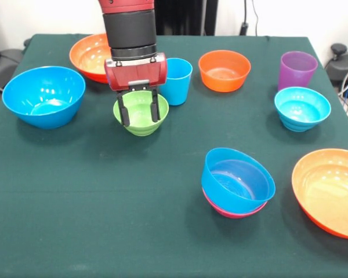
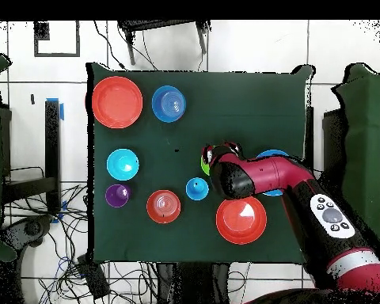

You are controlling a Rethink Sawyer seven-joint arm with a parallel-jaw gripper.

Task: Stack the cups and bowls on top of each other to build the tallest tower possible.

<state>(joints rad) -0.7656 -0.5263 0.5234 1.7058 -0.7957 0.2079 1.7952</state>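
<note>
My red claw (image 1: 140, 108) with black fingers (image 1: 123, 111) hangs over a green bowl (image 1: 141, 113); lower right, a blue bowl (image 1: 238, 179) sits in a pink one (image 1: 229, 212) on dark green cloth (image 1: 104, 202).

Red arm (image 2: 260, 176) over green bowl (image 2: 204, 165)

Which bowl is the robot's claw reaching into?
The small green bowl. The gripper hangs open right over it; every other bowl sits well away from it.

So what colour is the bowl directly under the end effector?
Green. The bowl sits beneath the open end effector, clearest in the front view.
</note>
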